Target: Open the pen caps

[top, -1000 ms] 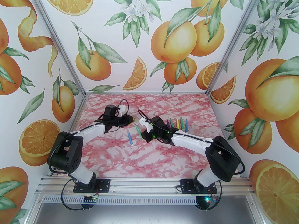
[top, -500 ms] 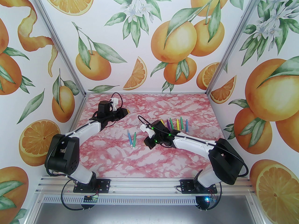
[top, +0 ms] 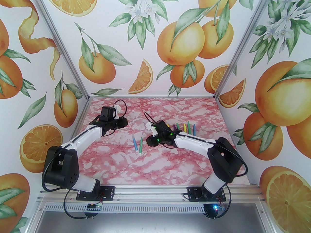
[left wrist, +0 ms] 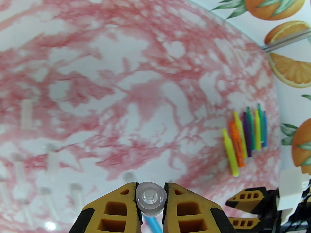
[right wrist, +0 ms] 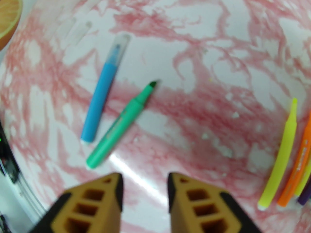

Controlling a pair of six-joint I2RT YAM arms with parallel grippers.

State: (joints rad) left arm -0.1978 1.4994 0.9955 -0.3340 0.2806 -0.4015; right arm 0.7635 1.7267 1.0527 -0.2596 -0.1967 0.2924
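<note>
- Left arm: white shell links, bulky black joint housings, a black cable looped off the wrist.
- Right arm: same white-and-black build; green lights glowed near the wrist.
- Base plates: black, flat, dotted with screws.
- Left gripper: yellow-orange fingers with rectangular cut-outs, black inner pads.
- Right gripper: matched it.
- White box was mounted on the left wrist.

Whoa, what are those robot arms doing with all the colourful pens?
They are pulling caps off pens. The left tool pinches a clear cap. The right tool hangs open over a green pen whose tip is bare; it lies beside a capped blue pen. A row of uncapped pens lies further right on the table, and what look like loose caps lie elsewhere on it.
</note>
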